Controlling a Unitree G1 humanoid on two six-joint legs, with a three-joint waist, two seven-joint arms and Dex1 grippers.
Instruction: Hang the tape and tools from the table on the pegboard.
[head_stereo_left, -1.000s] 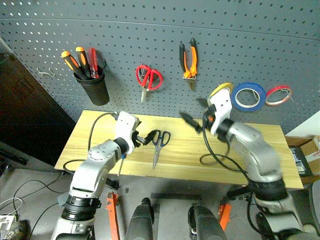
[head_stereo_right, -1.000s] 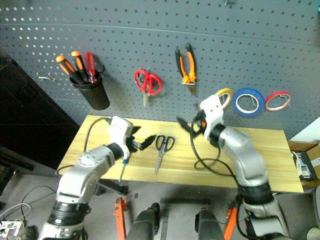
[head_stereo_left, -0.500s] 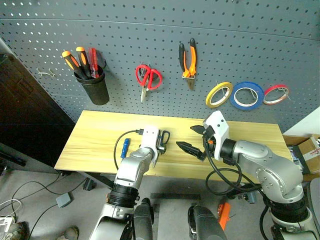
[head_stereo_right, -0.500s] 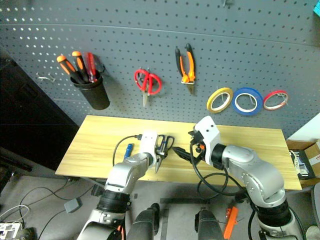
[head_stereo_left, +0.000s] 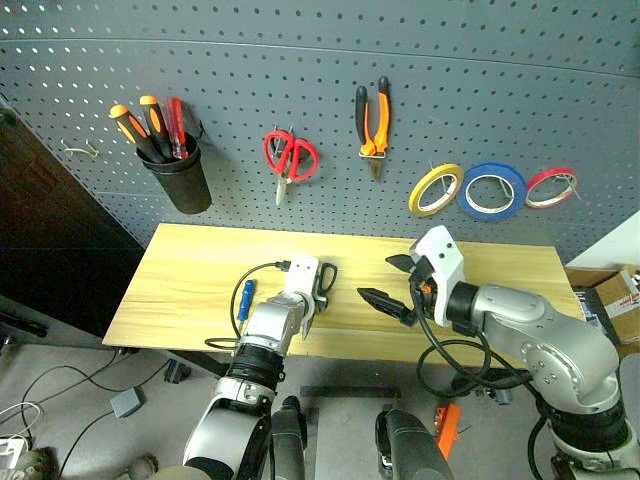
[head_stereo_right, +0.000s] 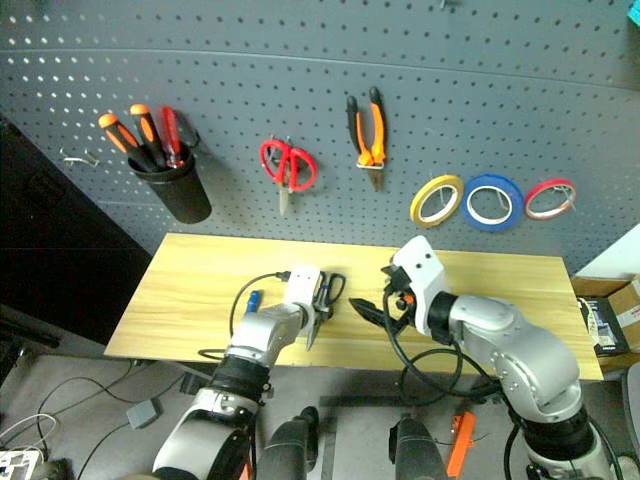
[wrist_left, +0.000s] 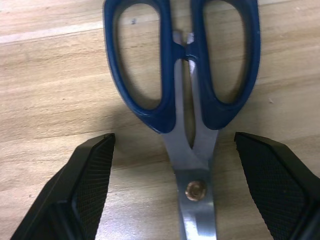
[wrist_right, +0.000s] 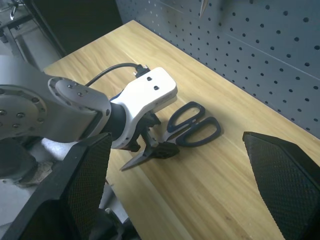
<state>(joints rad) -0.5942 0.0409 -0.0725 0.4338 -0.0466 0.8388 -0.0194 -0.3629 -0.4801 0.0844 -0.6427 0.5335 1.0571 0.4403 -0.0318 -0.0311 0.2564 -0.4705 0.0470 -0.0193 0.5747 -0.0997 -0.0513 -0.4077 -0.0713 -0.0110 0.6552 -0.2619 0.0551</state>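
My left gripper (wrist_left: 175, 185), spread wide, straddles the blades of the black-handled scissors (wrist_left: 182, 80) on the table (head_stereo_left: 190, 270), their long axis running straight ahead between my fingers, handles farthest, while my right gripper (head_stereo_left: 390, 285) hangs open beside them.

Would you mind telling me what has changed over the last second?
The left gripper swung in over the scissors and now straddles the blades, fingers open, not yet closed. The right gripper drew back from the yellow tape, which hangs on the pegboard, and hovers open and empty over the table. Scissors and screwdriver stayed put.
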